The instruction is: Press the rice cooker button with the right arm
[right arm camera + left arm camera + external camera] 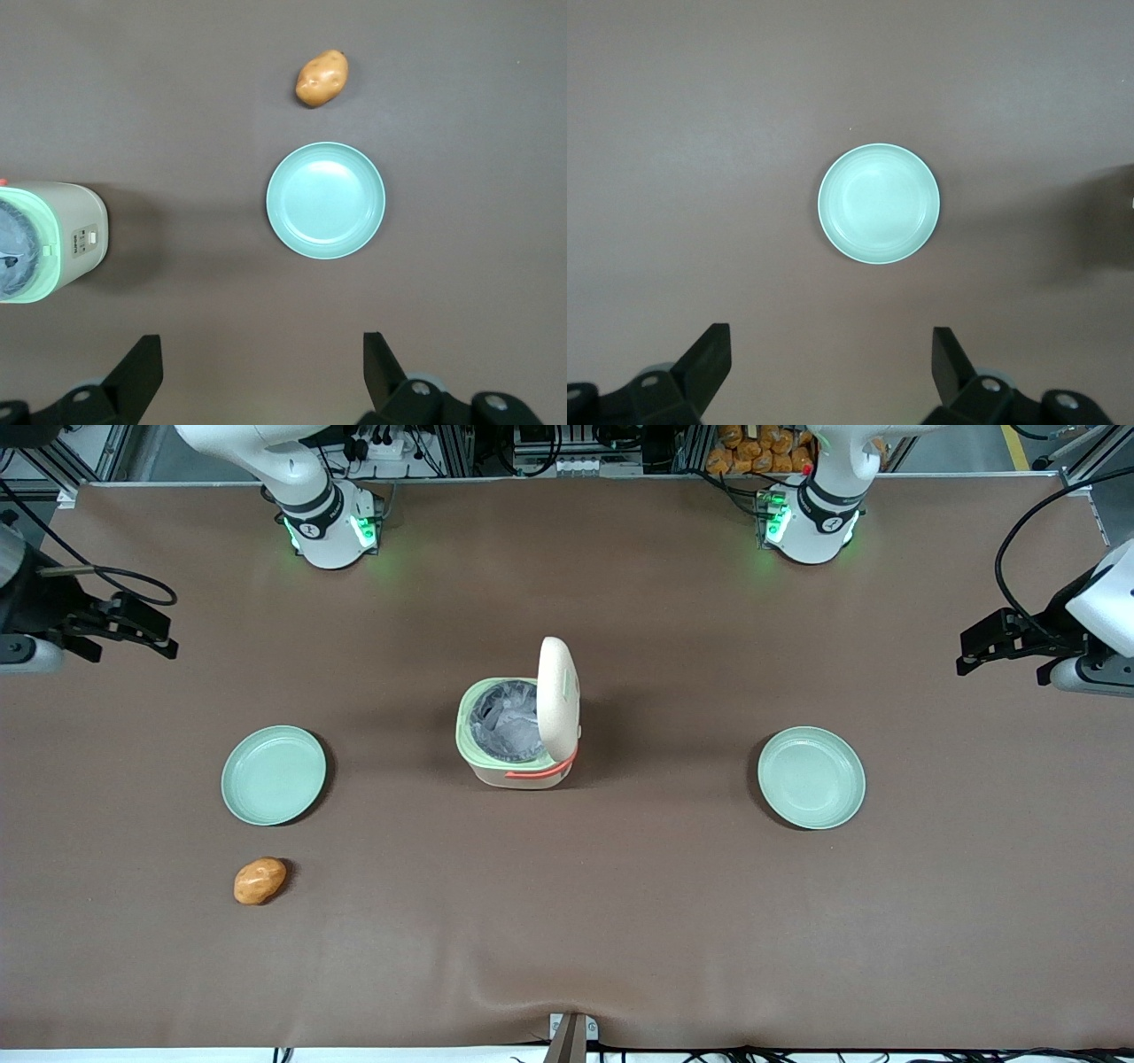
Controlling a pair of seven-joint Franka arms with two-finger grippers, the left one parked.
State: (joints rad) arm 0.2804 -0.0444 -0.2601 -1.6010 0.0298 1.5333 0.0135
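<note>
The cream rice cooker (518, 731) stands at the table's middle with its lid raised upright, showing the grey inner pot, pale green rim and orange-red handle band. It also shows in the right wrist view (53, 241), with a small button panel (82, 239) on its side wall. My right gripper (152, 633) hangs high near the working arm's end of the table, well away from the cooker. In the right wrist view the gripper (261, 345) is open and empty over bare brown cloth.
A mint-green plate (274, 775) (326, 200) lies between my gripper and the cooker. A potato (260, 880) (322, 78) lies nearer the front camera than that plate. A second plate (811, 777) (878, 204) lies toward the parked arm's end.
</note>
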